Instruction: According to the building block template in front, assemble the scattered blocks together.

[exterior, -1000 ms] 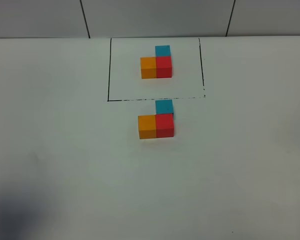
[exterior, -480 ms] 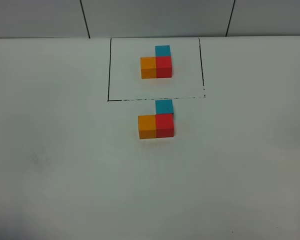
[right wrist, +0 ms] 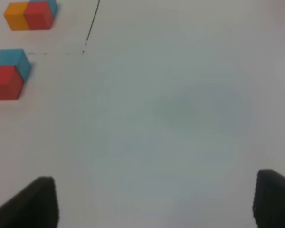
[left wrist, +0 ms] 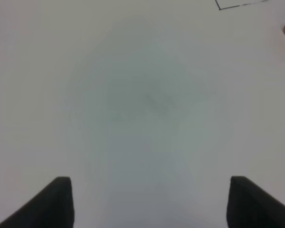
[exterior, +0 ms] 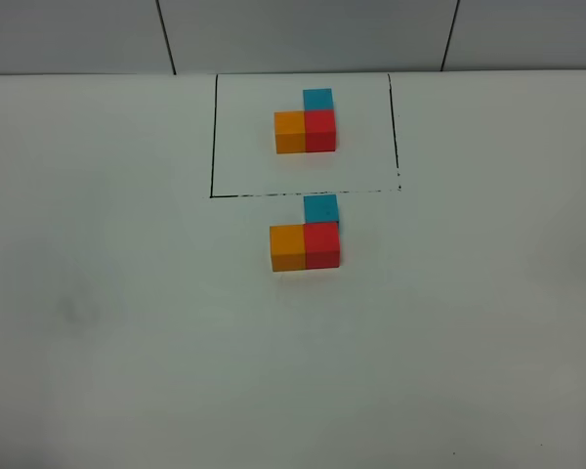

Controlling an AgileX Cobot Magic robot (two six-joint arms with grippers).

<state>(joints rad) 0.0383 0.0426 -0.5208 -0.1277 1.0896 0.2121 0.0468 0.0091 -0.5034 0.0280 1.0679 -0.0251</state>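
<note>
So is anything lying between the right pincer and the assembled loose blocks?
Nothing visible. In the right wrist view only bare table separates the right pincer from the red block and blue block; the orange block sits beside the red one.

No readable text, labels, brands or numbers anywhere; the cubes' faces are plain, and the table carries only a drawn black outline.

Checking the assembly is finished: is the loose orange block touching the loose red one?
Touching. The exterior high view shows the orange block and red block side by side, faces flush, with no gap visible between them.
</note>
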